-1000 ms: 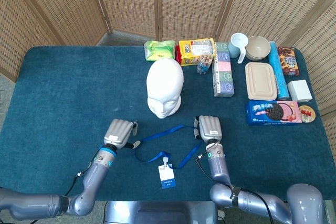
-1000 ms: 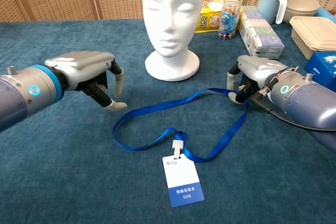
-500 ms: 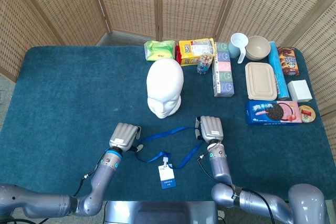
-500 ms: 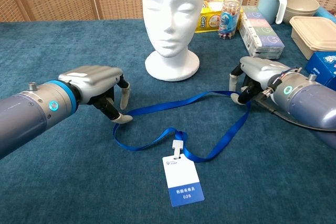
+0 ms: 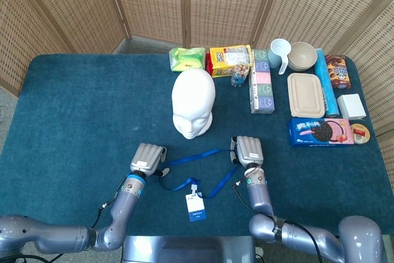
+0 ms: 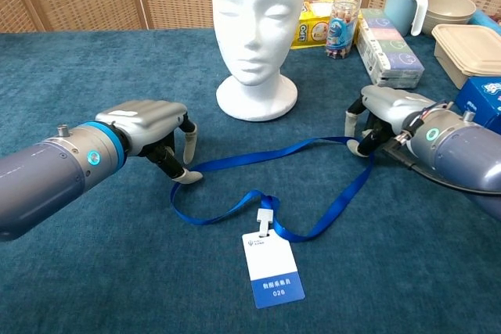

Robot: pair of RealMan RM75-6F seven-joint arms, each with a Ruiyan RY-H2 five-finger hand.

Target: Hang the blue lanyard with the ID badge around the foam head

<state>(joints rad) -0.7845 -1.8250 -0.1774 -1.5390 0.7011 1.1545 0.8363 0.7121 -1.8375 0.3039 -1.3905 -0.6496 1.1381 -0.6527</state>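
Your left hand point(image 6: 156, 134), curled with fingertips at the blue lanyard point(image 6: 270, 185), and right hand point(image 6: 383, 119), apparently pinching it, should each secure a strap before lifting toward the foam head point(image 6: 257, 29).

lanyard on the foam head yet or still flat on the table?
Flat on the table: blue lanyard loop and ID badge lie in front of the foam head.
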